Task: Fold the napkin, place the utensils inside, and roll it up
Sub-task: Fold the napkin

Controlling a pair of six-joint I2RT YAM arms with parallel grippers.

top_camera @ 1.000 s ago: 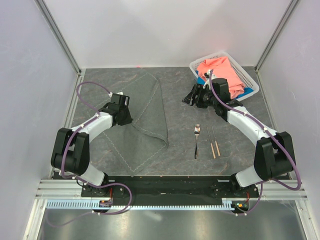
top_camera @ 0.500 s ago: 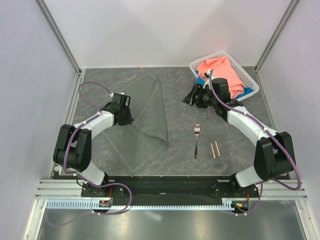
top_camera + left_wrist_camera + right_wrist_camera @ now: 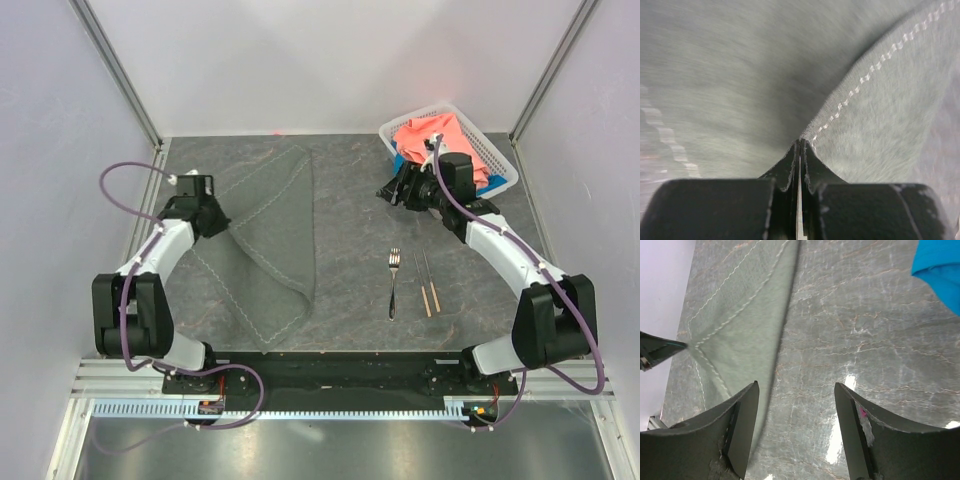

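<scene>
Leftward I've dragged the napkin point(image 3: 268, 235), left pincer point(image 3: 801, 146) clenched on its stitched, seemingly folded corner; fork point(image 3: 393, 282), chopsticks point(image 3: 428, 284) rightward; right pincer point(image 3: 796, 386) gapes.

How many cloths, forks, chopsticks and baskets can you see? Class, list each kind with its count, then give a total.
Cloths: 3 (grey napkin, pink cloth, blue cloth)
Fork: 1
Chopsticks: 2
Basket: 1
Total: 7
</scene>
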